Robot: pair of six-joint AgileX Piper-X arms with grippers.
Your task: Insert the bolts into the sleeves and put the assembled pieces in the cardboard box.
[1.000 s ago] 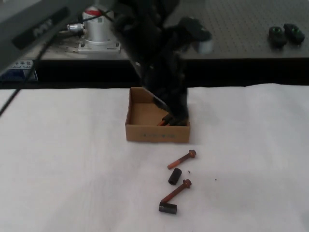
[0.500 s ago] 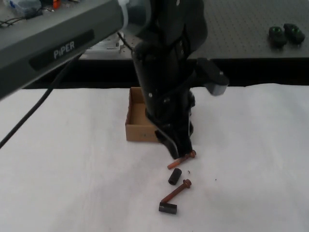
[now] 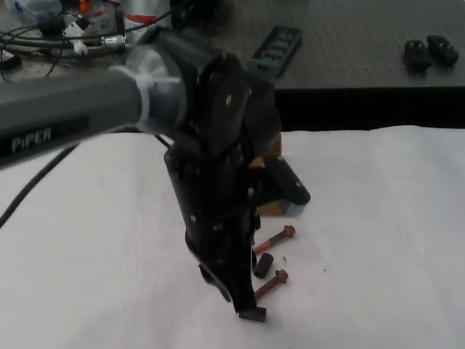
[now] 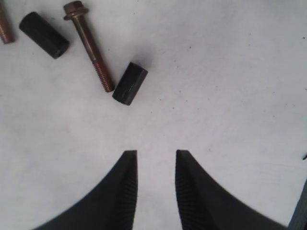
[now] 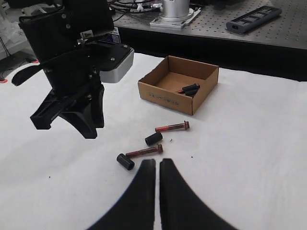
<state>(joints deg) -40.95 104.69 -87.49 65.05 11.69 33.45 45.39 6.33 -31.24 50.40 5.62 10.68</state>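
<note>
**A:** First, the black two-fingered left tool point(image 4: 155, 155)?

**B:** Parted, gripping nothing, with bare white cloth-covered tabletop point(image 4: 230, 86) between the ribbed fingers point(image 4: 122, 191). Hangs tips-down over the cloth at the end of the grey arm point(image 3: 73, 116).

**A:** Nearest to those tips?

**B:** A short black hexagonal metal sleeve point(image 4: 130, 84), just beyond the fingertips. Apart from them, on its side, not between them.

**A:** And next to that?

**B:** A long copper-brown metal bolt point(image 4: 88, 45) with a flanged head. Threaded end right against one end of that sleeve, touching or a hair apart, cannot tell. Not inserted.

**A:** Farther out from the left tool?

**B:** A second short black metal sleeve point(image 4: 44, 34), near the bolt's head end, on its side and empty. Past it, another copper-brown bolt point(image 3: 275, 238), loose on the cloth.

**A:** Then the container?

**B:** An open brown cardboard box point(image 5: 165, 98), beyond all the loose parts from the left tool. Inside, near one corner, assembled pieces point(image 5: 189, 89): black sleeves over reddish bolts, number unclear.

**A:** Lastly, the black right tool point(image 5: 157, 165)?

**B:** Closed with only a hairline slit between the fingers, and empty. Loose bolts and sleeves just ahead of its tips, with the cardboard box farther on.
</note>
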